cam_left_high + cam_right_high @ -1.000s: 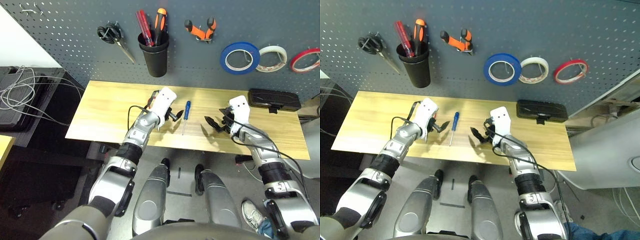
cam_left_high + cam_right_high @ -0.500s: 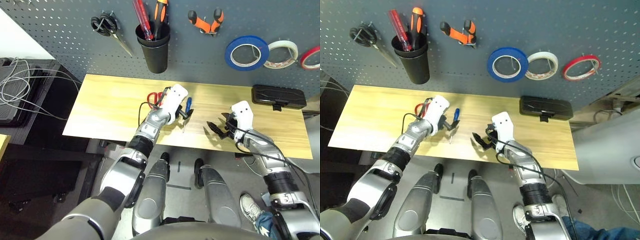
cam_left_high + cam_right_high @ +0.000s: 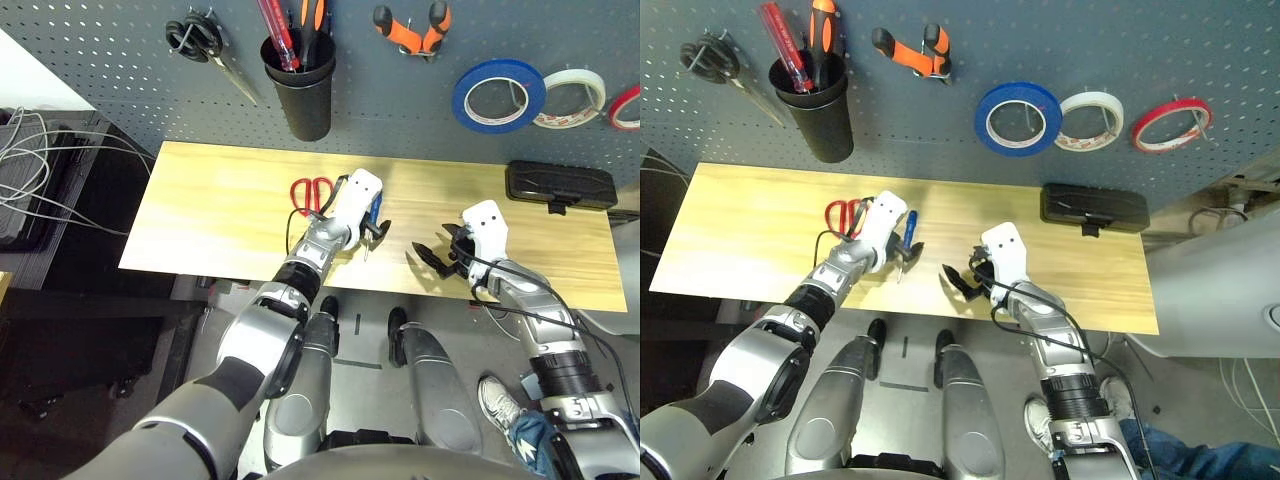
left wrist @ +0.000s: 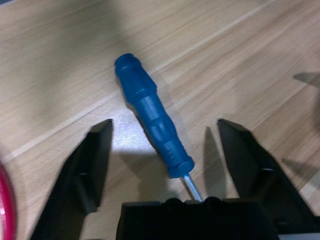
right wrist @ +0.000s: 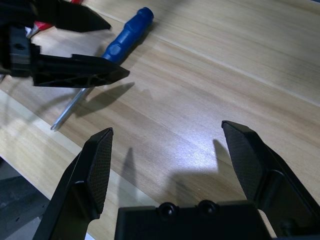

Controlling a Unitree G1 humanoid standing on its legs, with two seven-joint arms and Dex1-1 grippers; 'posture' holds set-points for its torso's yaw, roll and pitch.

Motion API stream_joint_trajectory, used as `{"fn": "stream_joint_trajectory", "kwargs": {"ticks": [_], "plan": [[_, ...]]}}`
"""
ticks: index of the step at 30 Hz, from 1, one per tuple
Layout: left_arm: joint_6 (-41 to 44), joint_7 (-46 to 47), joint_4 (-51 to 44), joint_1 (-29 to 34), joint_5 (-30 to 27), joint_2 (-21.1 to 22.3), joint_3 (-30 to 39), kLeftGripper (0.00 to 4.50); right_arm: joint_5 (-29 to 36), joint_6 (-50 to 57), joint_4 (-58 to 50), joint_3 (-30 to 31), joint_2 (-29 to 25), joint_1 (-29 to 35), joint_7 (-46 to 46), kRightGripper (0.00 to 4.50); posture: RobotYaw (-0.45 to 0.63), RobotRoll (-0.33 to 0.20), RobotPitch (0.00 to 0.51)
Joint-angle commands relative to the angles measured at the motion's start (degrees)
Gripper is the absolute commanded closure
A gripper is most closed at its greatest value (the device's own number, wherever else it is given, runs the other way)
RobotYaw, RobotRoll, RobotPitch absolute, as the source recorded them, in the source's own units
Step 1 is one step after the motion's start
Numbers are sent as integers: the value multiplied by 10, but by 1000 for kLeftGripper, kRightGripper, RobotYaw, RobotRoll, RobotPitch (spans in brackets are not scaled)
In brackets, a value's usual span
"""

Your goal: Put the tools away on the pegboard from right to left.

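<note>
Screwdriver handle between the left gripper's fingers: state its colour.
Blue; the screwdriver handle shows best in the left wrist view.

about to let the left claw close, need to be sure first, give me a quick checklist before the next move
1. Slim blue-handled screwdriver lies flat on the wooden table: ok.
2. Left claw open, a finger on each side of the handle: ok.
3. Right claw open, apart from the screwdriver: ok.
4. Red-handled scissors outside the left claw: ok.
5. Room for it in the black cup on the dark grey-blue pegboard: cannot tell.
</note>
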Motion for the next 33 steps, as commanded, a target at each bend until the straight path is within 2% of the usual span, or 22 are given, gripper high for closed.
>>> {"fn": "stream_joint_trajectory", "kwargs": {"ticks": [1, 6, 10, 24, 33], "plan": [[-3, 3, 22, 8, -5, -10, 7, 1596, 0, 10, -3, 9, 3, 18, -1, 0, -23, 0, 434], [-10, 5, 20, 7, -11, -12, 16, 3300, -1, 7, 7, 11, 2, 6, 0, 0, -15, 0, 424], [-12, 8, 21, 9, -14, -11, 21, 4462, -3, -2, 27, 11, 2, -10, 2, 0, 0, 0, 411], [-11, 37, -8, 39, -38, 1, 52, 4462, -12, -57, 123, 16, 13, -77, 7, 0, 53, 0, 356], [-5, 38, -130, 86, -39, 21, 46, 4462, -13, -86, 164, 12, 13, -98, 5, 0, 83, 0, 316]]}}
